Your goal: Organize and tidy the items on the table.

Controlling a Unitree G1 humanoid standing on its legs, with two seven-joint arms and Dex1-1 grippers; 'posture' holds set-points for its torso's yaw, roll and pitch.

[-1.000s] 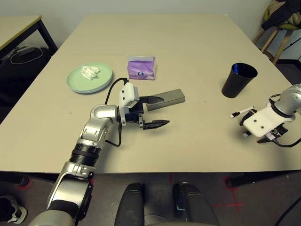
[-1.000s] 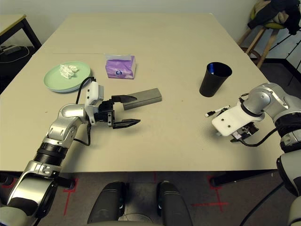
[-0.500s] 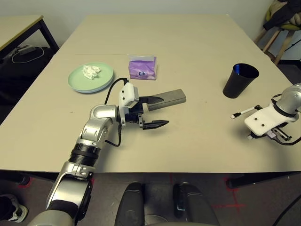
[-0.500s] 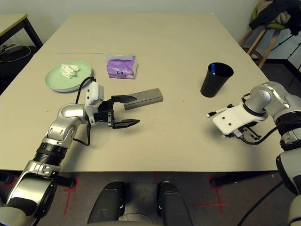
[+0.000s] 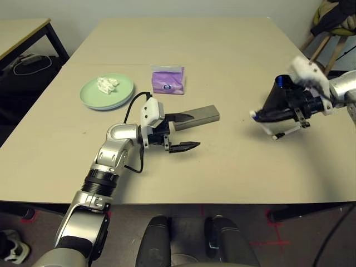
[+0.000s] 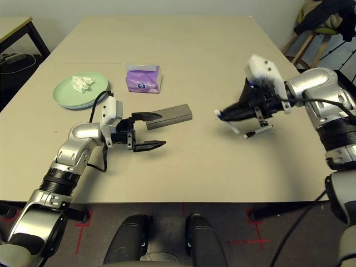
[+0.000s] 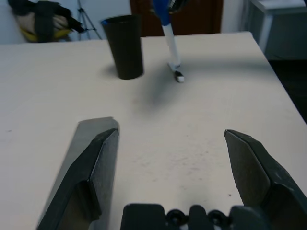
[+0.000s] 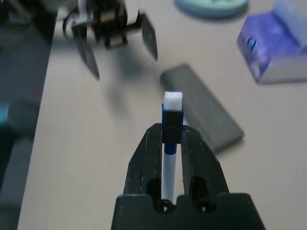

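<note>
Brightness: moderate and even over the bench (image 5: 233, 161) in the eye views, dimmer toward the floor (image 5: 189, 233).
Shadows: soft-edged, on the bench below the right forearm (image 6: 328, 92) and beside the black cup (image 7: 125, 48).
Glare: mild highlights on the silver left forearm (image 5: 114, 153).
Motion blur: right end effector (image 6: 250, 108) smeared in both eye views, its white housing (image 6: 264, 69) streaked.
Focus: right wrist view soft on the purple tissue pack (image 8: 273, 45) and grey glasses case (image 8: 201, 108); pen (image 8: 171, 120) crisper.
Light source: cannot be told.

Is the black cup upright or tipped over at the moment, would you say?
Upright: the cup stands on its base, its rim up.
</note>
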